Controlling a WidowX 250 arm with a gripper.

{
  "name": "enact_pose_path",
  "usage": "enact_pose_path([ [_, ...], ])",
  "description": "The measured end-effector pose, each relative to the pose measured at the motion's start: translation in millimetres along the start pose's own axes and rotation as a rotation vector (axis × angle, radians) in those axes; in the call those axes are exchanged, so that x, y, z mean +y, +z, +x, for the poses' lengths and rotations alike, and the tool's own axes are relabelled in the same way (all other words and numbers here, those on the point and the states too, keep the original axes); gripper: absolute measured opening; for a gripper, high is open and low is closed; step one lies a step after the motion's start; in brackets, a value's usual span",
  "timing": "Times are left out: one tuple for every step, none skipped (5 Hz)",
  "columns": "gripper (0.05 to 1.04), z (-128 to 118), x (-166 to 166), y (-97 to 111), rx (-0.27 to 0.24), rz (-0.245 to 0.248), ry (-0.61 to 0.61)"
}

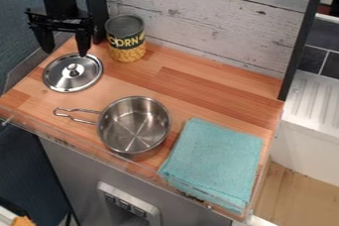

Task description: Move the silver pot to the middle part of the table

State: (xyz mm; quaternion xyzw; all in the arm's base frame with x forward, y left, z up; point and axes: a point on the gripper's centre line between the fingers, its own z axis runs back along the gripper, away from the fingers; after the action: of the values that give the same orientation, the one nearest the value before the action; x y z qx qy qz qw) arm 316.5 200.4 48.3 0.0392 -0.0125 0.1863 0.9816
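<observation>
Pot (134, 125) ungrasped near the table's (189, 88) front edge.
My gripper (63, 42) hangs spread near the lid (73, 73); the whole move seems left.

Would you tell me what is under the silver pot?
The silver pot stands on the wooden tabletop, which shows around it; the patch directly beneath its base is covered and cannot be seen.

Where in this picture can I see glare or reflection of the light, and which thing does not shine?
In the camera view, bright streaks cross the inside bottom of the silver pot; the lid shows light and dark reflections; the teal cloth looks matte.
</observation>
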Motion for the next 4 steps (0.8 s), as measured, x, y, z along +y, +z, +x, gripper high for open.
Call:
enact_pose_path([
  [1.001, -6.8, -3.1, -15.7, 0.043, -0.013, -0.003],
  [1.001, -37.2, -40.3, -24.3, 0.087, -0.062, -0.129],
  [1.001, -63.0, -76.1, -3.9, 0.046, -0.086, -0.293],
  [1.001, -88.5, -88.6, -0.3, 0.044, -0.086, -0.375],
])
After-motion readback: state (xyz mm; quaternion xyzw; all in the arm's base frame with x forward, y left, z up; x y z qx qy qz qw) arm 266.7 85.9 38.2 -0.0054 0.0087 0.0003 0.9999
